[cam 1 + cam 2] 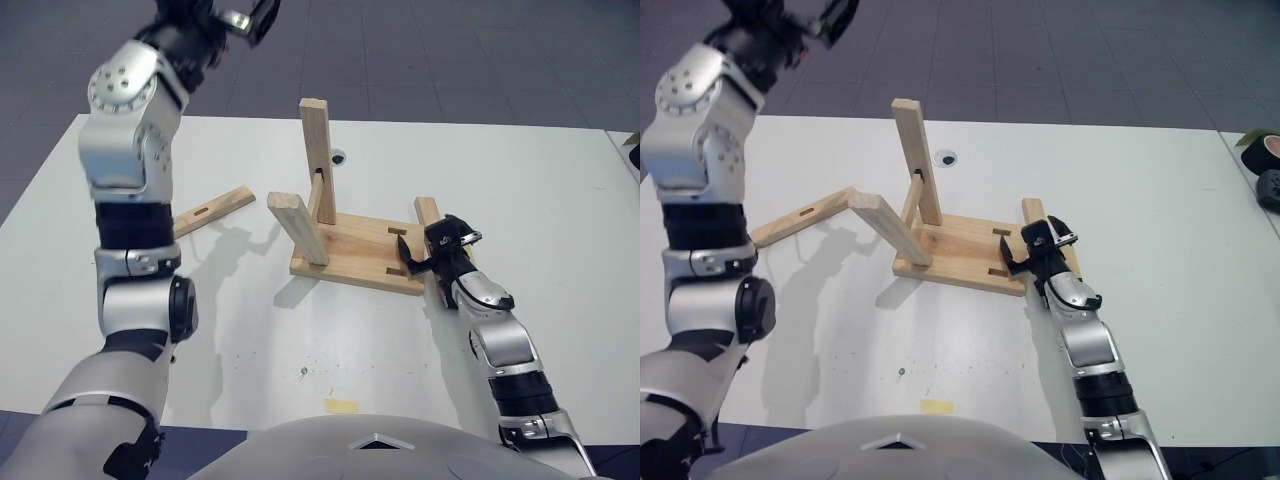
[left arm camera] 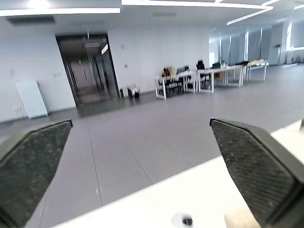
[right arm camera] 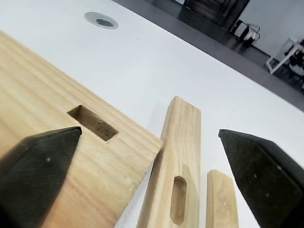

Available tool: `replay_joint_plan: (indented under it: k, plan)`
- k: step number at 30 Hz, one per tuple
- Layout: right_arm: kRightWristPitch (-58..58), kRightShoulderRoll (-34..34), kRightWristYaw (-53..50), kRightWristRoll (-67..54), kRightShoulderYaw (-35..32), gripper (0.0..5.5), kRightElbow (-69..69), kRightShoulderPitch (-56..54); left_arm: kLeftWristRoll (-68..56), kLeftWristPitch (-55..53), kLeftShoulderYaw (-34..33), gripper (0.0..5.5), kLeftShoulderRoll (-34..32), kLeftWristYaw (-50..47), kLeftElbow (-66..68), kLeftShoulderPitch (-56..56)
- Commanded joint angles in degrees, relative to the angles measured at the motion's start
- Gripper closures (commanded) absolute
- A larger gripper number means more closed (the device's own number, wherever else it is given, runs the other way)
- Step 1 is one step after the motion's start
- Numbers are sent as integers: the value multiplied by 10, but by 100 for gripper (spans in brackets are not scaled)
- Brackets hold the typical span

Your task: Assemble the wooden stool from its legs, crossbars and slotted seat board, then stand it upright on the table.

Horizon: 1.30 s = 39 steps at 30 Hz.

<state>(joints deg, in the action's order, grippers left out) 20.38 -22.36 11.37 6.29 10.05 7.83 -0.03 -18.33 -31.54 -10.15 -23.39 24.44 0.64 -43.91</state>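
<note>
Right end effector (image 1: 424, 256) open, fingers spread wide, low over the worktop (image 1: 540, 170) at the right end of the slotted seat board (image 1: 350, 258). Board flat near the worktop's middle, with one upright leg (image 1: 318, 150) standing in it and a tilted leg (image 1: 298, 226) at its left end. Slotted piece (image 3: 178, 166) and plain strip (image 3: 221, 199) lying just beside the board's right edge. Loose leg (image 1: 212, 210) lying apart to the left. Left end effector (image 1: 250, 18) open, raised high at the left.

The seat board (image 1: 355, 255) and upright leg (image 1: 318, 150) are pale honey wood with fine straight grain. The surface (image 1: 560, 200) is white, the floor (image 1: 450, 50) dark grey tile. The left tool (image 2: 152, 173) and right tool (image 1: 1036, 245) are black.
</note>
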Motion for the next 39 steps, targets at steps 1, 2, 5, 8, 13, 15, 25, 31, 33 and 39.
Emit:
replay_joint_plan:
  k: [1,2,5,8,13,15,25,31,33,39]
  plan:
    - [37,-38,55,16,34,12,66,72,-55,-84,-68,10,-57,-1,-109,24]
    - [50,-27,60,0,33,12,88,80,-75,-99,-85,10,-56,-9,-124,20]
    - [82,7,67,-31,37,12,135,81,-156,-133,-129,10,-10,-49,-145,-12]
    - [95,37,74,-51,47,12,152,62,-206,-148,-126,10,13,-61,-172,-4]
    - [96,58,109,-91,64,12,172,61,-233,-147,-119,10,7,-49,-181,55]
    - [98,61,122,-106,69,12,176,64,-222,-146,-116,10,22,-80,-169,70]
    - [76,83,90,-144,-20,12,173,57,-313,-196,-109,10,-39,-27,-307,249]
    - [74,80,73,-134,-31,12,170,49,-162,-88,20,10,-81,35,-256,310]
    - [73,78,74,-133,-34,12,166,42,-140,-63,40,10,-87,60,-235,323]
    - [69,79,70,-129,-34,12,149,33,-58,22,77,10,-68,77,-108,247]
